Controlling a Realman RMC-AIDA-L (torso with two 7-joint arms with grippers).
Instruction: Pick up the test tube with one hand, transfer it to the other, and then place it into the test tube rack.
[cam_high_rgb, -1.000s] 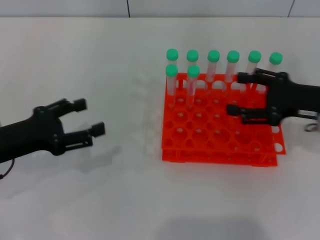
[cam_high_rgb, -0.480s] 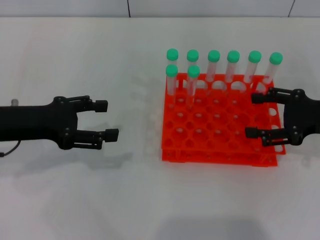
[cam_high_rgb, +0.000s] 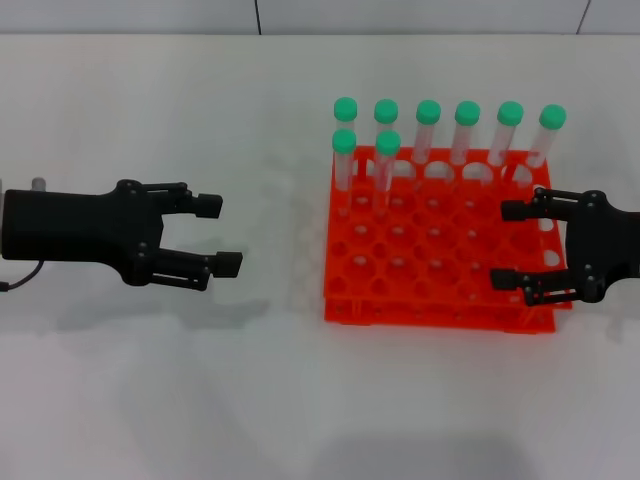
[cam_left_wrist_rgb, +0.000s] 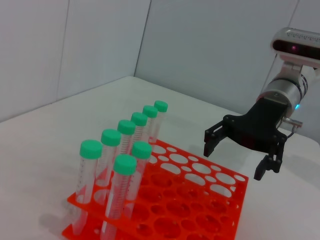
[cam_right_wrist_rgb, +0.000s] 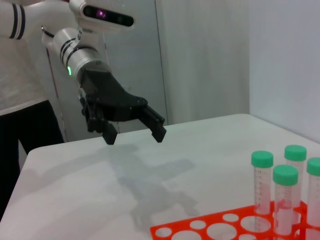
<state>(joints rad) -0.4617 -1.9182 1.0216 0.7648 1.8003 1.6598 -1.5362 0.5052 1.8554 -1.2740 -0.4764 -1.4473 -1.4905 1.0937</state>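
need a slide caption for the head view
Eight capped tubes stand in the orange rack; left gripper and right gripper both open, empty.

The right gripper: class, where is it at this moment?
In the head view, the right gripper hangs open over the right edge of the test tube rack, empty, just in front of the back row of green-capped tubes.

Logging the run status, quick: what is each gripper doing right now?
Left gripper: open, empty, over the table.
Right gripper: open, empty, over the test tube rack.
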